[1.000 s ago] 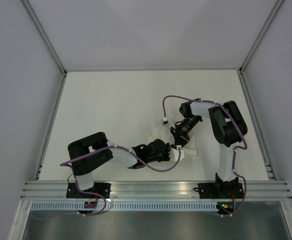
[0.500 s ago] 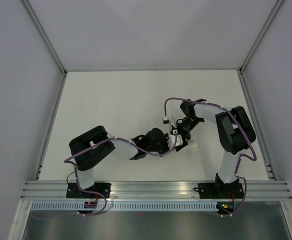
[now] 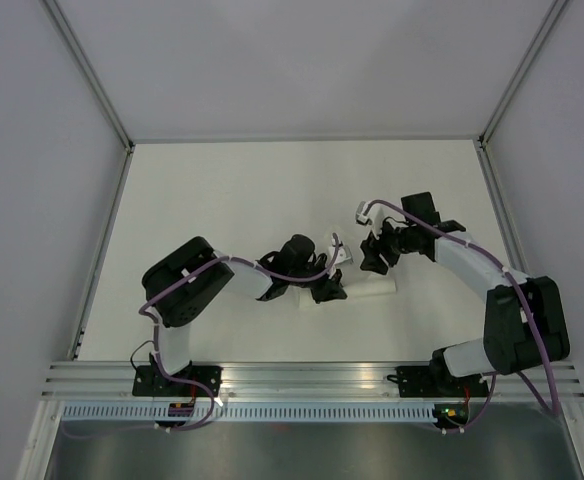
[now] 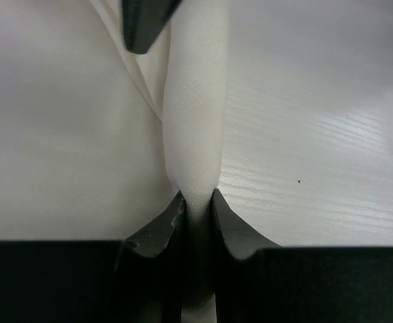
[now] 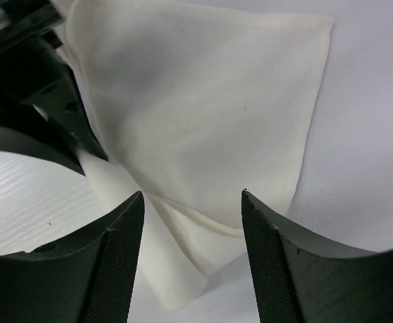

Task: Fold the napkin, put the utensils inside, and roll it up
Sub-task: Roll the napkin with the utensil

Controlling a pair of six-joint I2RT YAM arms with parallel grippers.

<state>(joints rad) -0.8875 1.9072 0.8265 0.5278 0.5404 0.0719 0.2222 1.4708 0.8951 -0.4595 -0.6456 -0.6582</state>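
The white napkin (image 3: pixel 374 287) lies bunched and partly rolled on the table between the two arms. In the left wrist view a twisted, rolled strip of the napkin (image 4: pixel 195 114) runs away from my left gripper (image 4: pixel 196 196), which is shut on it. My left gripper (image 3: pixel 329 290) sits near the middle of the napkin's roll. My right gripper (image 3: pixel 377 258) hovers just above the napkin (image 5: pixel 203 114), open, with folded layers showing between its fingers (image 5: pixel 116 256) and nothing pinched. The utensils are hidden.
The left gripper's dark fingers (image 5: pixel 45 114) show at the upper left of the right wrist view, close to my right gripper. A right finger tip (image 4: pixel 143 23) shows at the top of the left wrist view. Walls enclose the white table (image 3: pixel 222 200).
My right gripper has opened and let go of the napkin, and its arm has swung out to the right. My left gripper has turned almost in place, still pinching the cloth.
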